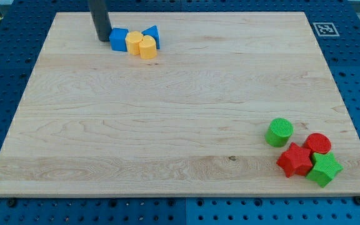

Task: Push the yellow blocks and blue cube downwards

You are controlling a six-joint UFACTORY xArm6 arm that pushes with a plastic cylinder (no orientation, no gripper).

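No gripper on this rig, so no open-or-closed state to give; my tip [104, 39] sits just left of the blue cube [118, 39], near the desk [167, 125] top edge; one of two yellow blocks [140, 45] touches it; a blue triangular block [151, 34] lies behind; light, stiff, likely free-sliding; push from their upper faces.

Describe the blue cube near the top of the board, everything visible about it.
The blue cube is a small, matte, plastic-looking block sitting flat on the wooden board near the view's top edge. My tip is right at its left side, seemingly touching. On its right it presses against a yellow block, the first of two. No marks or damage show.
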